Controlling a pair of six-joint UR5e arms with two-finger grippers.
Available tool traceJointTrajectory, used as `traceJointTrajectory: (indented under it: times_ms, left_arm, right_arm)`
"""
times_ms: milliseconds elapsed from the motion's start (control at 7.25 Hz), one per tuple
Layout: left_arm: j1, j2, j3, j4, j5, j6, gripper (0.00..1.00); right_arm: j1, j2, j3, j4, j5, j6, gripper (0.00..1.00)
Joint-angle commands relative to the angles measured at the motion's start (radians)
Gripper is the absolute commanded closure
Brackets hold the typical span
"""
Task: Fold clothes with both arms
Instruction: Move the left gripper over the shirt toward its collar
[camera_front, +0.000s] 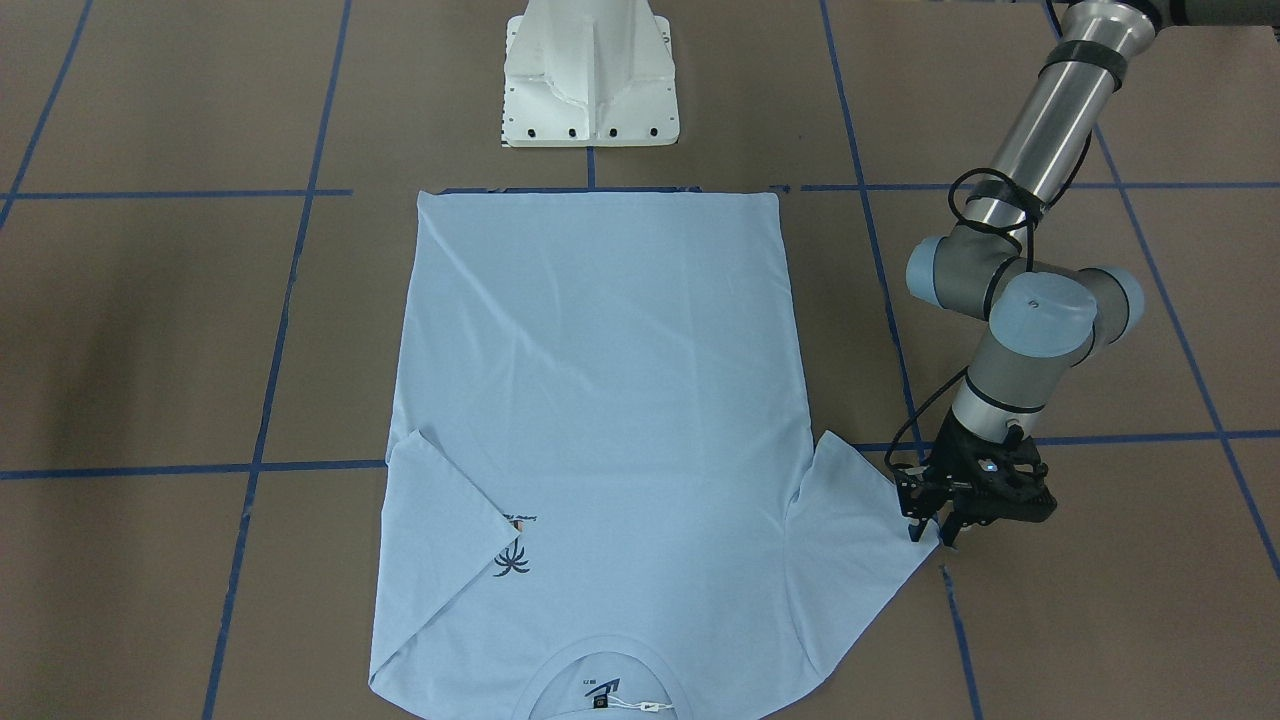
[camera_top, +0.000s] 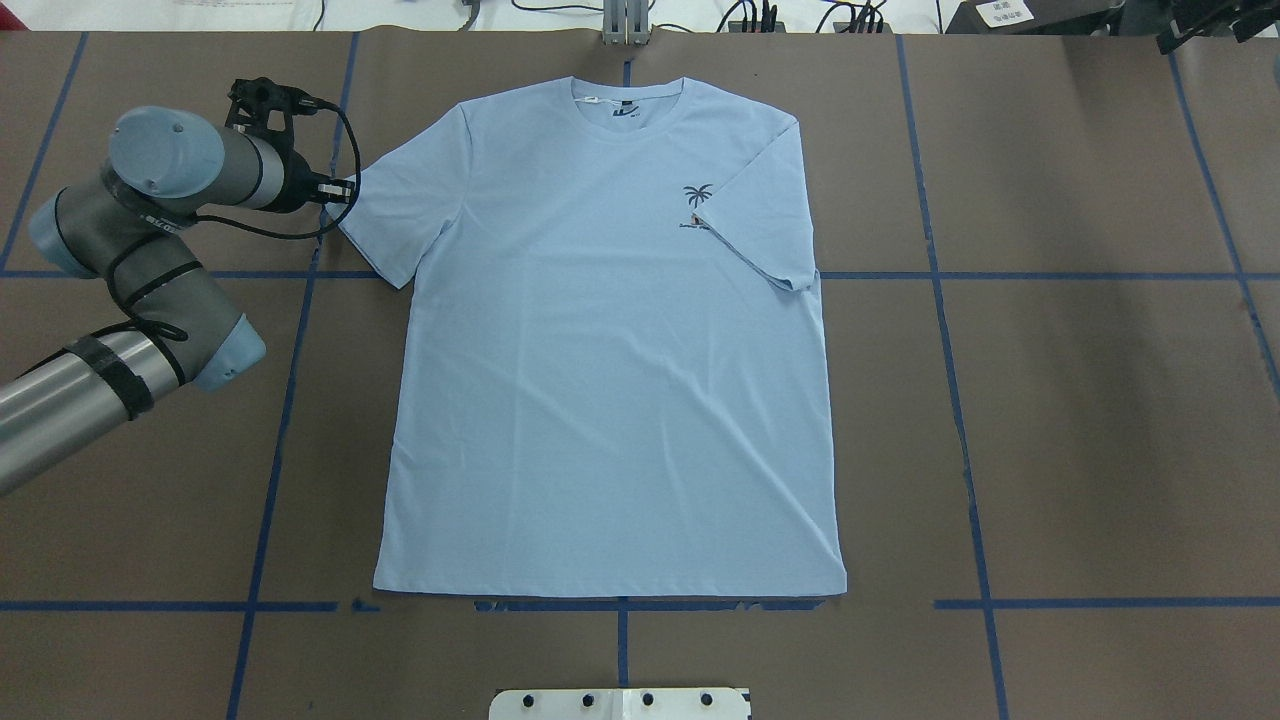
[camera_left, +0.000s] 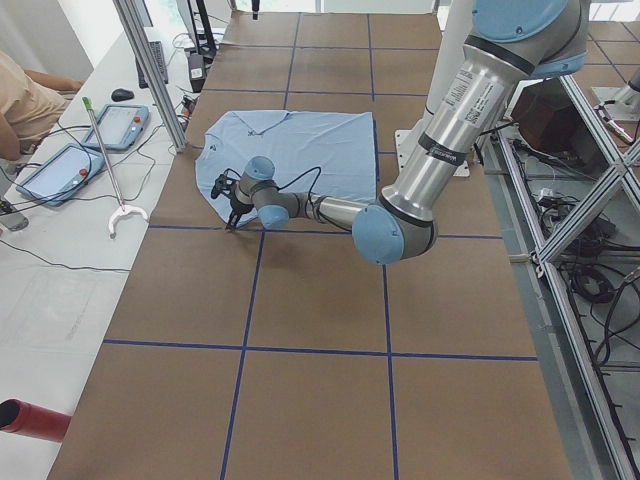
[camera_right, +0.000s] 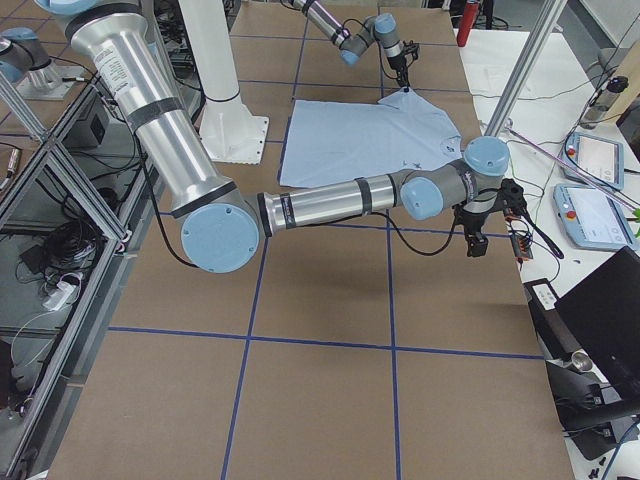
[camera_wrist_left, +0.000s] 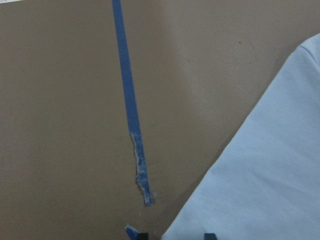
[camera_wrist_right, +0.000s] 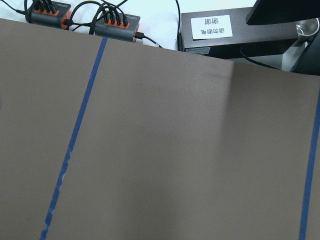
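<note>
The left gripper (camera_front: 928, 532) hangs low over the table cover (camera_top: 1050, 420) with its jaws apart. The corner of the near sleeve (camera_wrist_left: 260, 165) of the light blue T-shirt (camera_top: 610, 380) is seen between its fingertips (camera_wrist_left: 210, 237). For a clean pinch, only the hem should be taken, not the cover beneath. Far across the shirt, the other sleeve (camera_top: 765, 225) is already folded in, and beyond it the right gripper (camera_right: 477, 238) is wide open
</note>
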Motion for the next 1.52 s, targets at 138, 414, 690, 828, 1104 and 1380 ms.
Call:
traceJointTrajectory:
  times_ms: [138,414,690,828,1104,1380]
  left_arm:
    - [0.002,-0.004,-0.007,0.001,0.002,0.001,1.0]
    - [0.005,-0.03,-0.074,0.079,0.0,-0.006,1.0]
    - [0.046,-0.12,-0.131,0.293,0.005,-0.119,1.0]
    - [0.083,-0.189,-0.128,0.384,0.05,-0.167,1.0]
    - [0.149,-0.271,-0.107,0.443,0.066,-0.247,1.0]
    - [0.152,-0.361,0.02,0.438,0.066,-0.266,1.0]
  right_arm:
    - [-0.002,0.0,-0.002,0.0,-0.002,0.003,0.0]
    - [-0.005,0.0,0.0,0.0,-0.002,0.004,0.0]
    - [-0.008,0.0,0.0,0.0,-0.002,0.012,0.0]
    - [-0.009,0.0,0.0,0.0,-0.002,0.012,0.0]
    - [-0.011,0.002,0.0,0.0,-0.003,0.014,0.0]
    - [-0.017,0.002,0.0,0.0,-0.005,0.015,0.0]
